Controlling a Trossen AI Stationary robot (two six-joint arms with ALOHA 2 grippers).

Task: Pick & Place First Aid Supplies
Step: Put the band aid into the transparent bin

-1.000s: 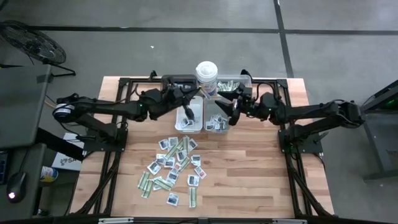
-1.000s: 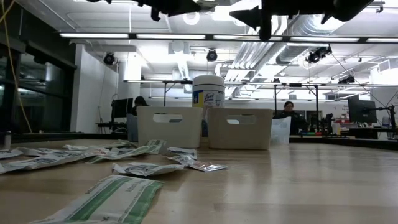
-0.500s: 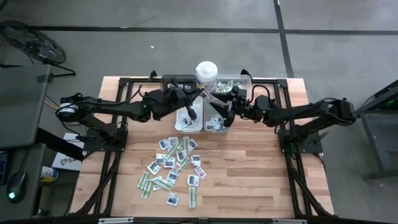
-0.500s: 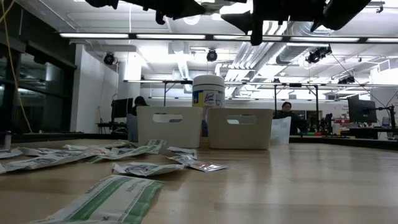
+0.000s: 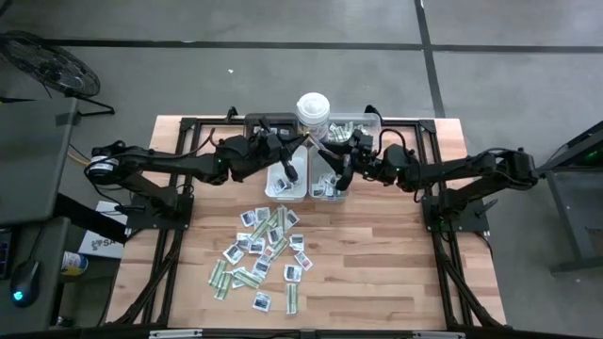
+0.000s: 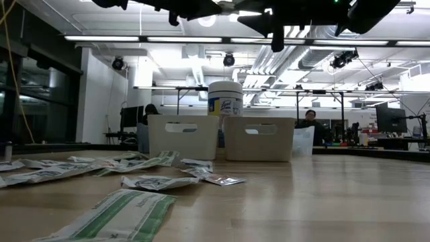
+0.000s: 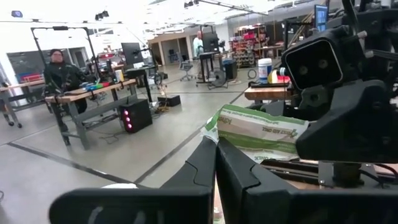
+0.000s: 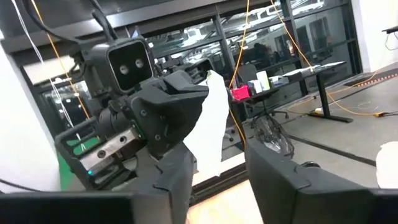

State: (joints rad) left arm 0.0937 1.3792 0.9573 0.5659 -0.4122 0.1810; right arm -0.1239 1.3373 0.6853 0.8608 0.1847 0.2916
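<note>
While our left tool (image 7: 216, 163) is pinching a green-and-white strip (image 7: 260, 132) above the bins, our right tool (image 8: 214, 177) is half-open around it, touching nothing; an early release risks it falling onto the counter (image 5: 377, 264).

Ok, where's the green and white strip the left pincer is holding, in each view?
High view: strip beside the canister, in the left pincer.
Low view: top edge, between the two pincers.
Left wrist view: centre, past that pincer's fingers.
Right wrist view: centre, pale side showing.
Shared landmark: the left pincer.
</note>
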